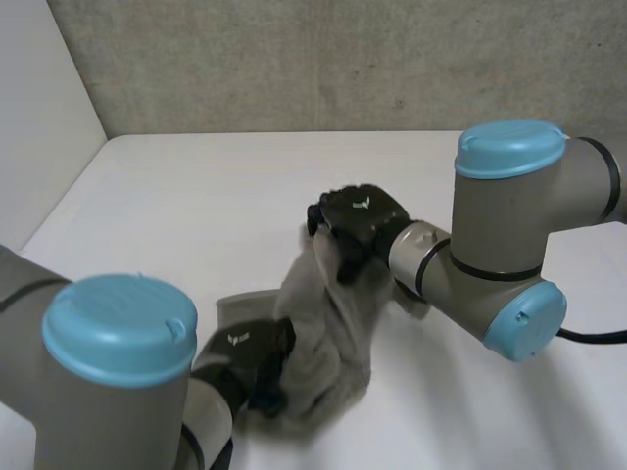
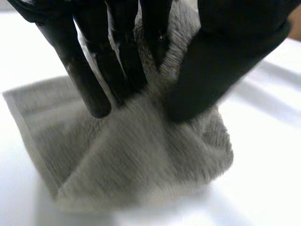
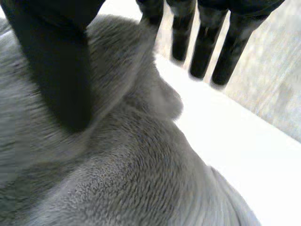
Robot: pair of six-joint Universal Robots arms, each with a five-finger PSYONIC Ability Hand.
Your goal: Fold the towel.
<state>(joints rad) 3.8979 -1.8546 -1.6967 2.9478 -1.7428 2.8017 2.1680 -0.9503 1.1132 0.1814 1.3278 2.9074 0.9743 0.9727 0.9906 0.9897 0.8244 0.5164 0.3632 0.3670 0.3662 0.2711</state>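
**Q:** Where was the towel at that point?

**A:** The grey towel sat bunched up near the middle of the white table, between my two arms. It was nowhere near flat. One part rose in a ridge to my right hand. A flatter flap with a hemmed edge lay on the table just beside my left hand.

**Q:** And what were your hands doing?

**A:** Both were grasping cloth. My left hand pinched a thick fold on the near side between fingers and thumb, low by the table. My right hand held the far, upper part clear of the table. Its thumb was pressed into the pile, and the cloth ran up between thumb and fingers.

**Q:** Which step was that, then?

**A:** An early one, I judged. I was sorting the heap out, not yet folding. No clean fold showed anywhere, only rumples.

**Q:** What did the next move call for?

**A:** It called for drawing my hands apart to stretch the cloth out, then laying it flat. Both grips looked to be on gathered cloth, not on corners. So I expected I would need to let go and take hold again at an edge. Pulling too hard risked dragging the whole bundle along.
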